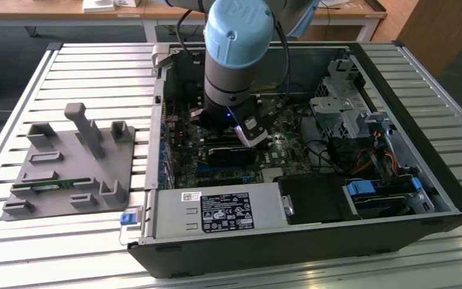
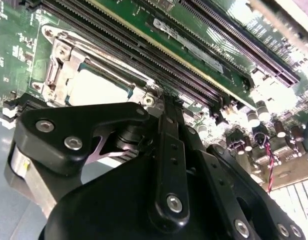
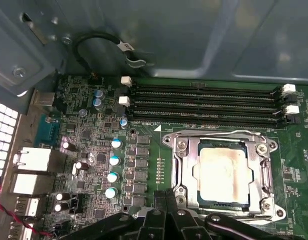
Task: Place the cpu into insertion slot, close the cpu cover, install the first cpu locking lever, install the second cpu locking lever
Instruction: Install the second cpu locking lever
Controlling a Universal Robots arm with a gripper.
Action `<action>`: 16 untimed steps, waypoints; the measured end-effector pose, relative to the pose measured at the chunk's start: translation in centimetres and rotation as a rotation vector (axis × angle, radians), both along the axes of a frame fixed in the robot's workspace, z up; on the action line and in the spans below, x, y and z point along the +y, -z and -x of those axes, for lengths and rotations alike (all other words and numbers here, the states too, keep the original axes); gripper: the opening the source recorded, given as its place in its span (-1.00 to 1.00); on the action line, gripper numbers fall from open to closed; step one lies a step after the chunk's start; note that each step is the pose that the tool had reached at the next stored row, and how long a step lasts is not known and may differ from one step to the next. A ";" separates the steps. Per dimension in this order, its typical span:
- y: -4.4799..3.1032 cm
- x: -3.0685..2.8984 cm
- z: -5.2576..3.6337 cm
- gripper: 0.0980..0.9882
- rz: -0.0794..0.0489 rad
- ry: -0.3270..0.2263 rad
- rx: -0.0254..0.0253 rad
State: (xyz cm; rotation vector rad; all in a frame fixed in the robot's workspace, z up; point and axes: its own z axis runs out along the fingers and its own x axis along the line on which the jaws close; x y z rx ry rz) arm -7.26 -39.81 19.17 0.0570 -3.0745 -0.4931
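The cpu (image 3: 224, 172), a pale metal square, lies in the insertion slot (image 3: 220, 204) on the green motherboard. The silver cpu cover (image 3: 186, 165) is folded down flat around it, and the chip shows through its window. A thin wire lever (image 3: 219, 134) runs along the cover's edge beside the memory slots. My gripper (image 3: 166, 199) is shut, its black fingertips pressed together at the socket's edge near one corner of the cover. In the second wrist view the gripper (image 2: 163, 102) touches down beside the cpu (image 2: 93, 89) and cover (image 2: 63, 62). The exterior view shows the gripper (image 1: 247, 137) deep inside the case.
Long black memory slots (image 3: 204, 102) lie just past the socket. Capacitors (image 3: 113, 160) and rear ports (image 3: 31, 160) stand on the other side. The open computer case (image 1: 391, 72) walls the arm in. A grey fixture plate (image 1: 70, 162) sits at the exterior view's left.
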 end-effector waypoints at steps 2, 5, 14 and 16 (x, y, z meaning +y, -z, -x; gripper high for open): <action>-0.68 0.00 0.00 -0.98 0.000 0.000 0.0001; -1.58 0.00 0.00 -0.98 0.000 0.000 0.0001; -3.45 0.06 0.00 -0.98 0.000 0.000 0.0001; -3.49 0.06 0.00 -0.98 0.000 0.000 -0.0001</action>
